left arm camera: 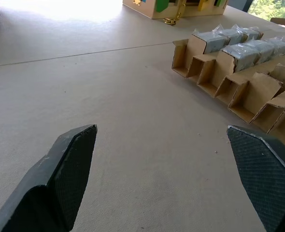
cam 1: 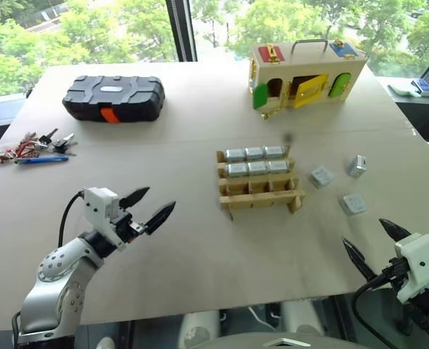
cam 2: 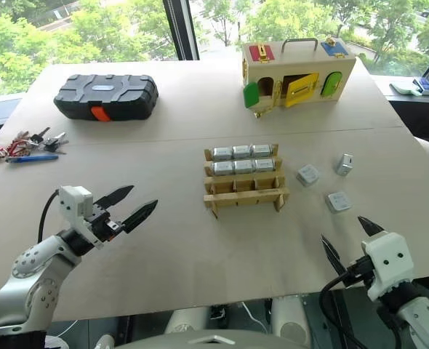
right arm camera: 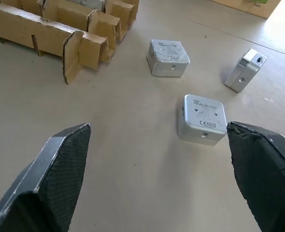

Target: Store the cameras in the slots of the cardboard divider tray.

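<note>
Three loose cameras lie on the worktop (cam 1: 163, 247) to the right of the cardboard divider tray (cam 1: 260, 190), all apart from it and from each other. The nearest camera (right arm camera: 202, 119) lies flat, with its printed face up, off the tray's front right corner. A second camera (right arm camera: 167, 57) sits just beside the tray's right end, and a third camera (right arm camera: 245, 70) stands tilted on an edge, farthest from the tray.

The tray's back two rows each hold three wrapped cameras; its front row of three slots is empty, so three slots likely await these three.

The right gripper (right arm camera: 157, 169) hovers above the worktop near its front edge, fingers spread wide and holding nothing. The flat camera lies straight ahead of it, a little towards its right finger, and its squarish body has no strong long axis.

The left gripper (cam 1: 146, 208), also wide and empty, is on the tray's far side from the loose cameras, so the right arm is the nearer.
</note>
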Robot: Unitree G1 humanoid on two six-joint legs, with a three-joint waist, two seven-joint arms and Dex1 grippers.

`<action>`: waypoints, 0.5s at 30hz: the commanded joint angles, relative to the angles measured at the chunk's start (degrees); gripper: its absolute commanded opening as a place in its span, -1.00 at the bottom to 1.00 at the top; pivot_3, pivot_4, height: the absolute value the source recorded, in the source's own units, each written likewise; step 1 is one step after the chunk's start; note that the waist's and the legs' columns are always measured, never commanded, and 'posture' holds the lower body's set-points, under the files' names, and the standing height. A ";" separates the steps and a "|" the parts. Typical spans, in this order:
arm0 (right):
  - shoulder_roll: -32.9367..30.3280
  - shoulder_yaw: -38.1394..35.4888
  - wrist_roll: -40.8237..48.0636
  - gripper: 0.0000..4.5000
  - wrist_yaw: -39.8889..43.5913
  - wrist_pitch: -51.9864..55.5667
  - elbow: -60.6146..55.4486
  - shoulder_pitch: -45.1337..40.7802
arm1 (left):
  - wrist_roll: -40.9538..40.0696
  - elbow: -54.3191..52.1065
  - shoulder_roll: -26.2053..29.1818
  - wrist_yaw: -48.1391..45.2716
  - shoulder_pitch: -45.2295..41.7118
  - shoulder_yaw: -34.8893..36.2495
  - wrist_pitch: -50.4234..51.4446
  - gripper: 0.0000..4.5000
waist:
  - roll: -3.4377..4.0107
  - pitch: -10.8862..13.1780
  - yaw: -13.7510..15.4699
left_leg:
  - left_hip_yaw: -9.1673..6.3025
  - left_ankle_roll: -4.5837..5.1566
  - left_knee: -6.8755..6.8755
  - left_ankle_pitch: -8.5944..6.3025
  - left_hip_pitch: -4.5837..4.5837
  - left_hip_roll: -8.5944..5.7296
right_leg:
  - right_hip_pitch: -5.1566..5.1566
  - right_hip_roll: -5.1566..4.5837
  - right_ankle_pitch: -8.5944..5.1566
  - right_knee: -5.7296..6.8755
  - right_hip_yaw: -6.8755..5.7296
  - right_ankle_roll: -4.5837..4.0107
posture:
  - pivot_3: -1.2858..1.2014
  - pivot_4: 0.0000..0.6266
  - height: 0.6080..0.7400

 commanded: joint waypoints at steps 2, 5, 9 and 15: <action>-1.58 -2.67 -0.89 1.00 -3.22 6.02 -2.32 -0.86 | -3.51 -2.20 1.73 -2.73 -1.26 2.05 0.98 0.99 | -0.01 0.00 0.01 | 0.00 0.00 -0.01 0.00 0.00 0.00 | 0.00 0.00 0.00 -0.01 0.00 0.00 | 0.03 -0.52 1.00; -4.09 -3.95 1.71 1.00 -4.47 14.31 -4.09 -3.75 | -6.80 -1.76 4.43 -8.81 -2.03 3.29 1.30 0.99 | 0.00 -0.01 0.00 | 0.00 0.00 -0.01 0.00 -0.02 -0.01 | -0.02 -0.03 0.00 -0.01 -0.01 -0.01 | 0.03 -0.52 1.00; -7.03 -5.46 6.33 1.00 -5.56 24.04 -3.65 -10.69 | -12.41 -0.53 10.11 -17.94 -4.04 5.43 4.01 0.99 | 0.06 0.01 -0.09 | 0.02 -0.01 -0.06 0.00 -0.01 -0.02 | -0.11 0.00 0.01 -0.01 0.00 -0.01 | 0.03 -0.52 1.00; -9.75 -6.42 11.04 1.00 -7.81 36.16 1.42 -21.98 | -15.41 1.06 17.09 -30.69 -8.15 4.45 5.76 0.99 | 0.12 0.03 0.11 | 0.12 0.00 -0.06 0.01 -0.04 -0.09 | -0.14 0.05 0.03 -0.01 -0.19 -0.06 | 0.03 -0.52 1.00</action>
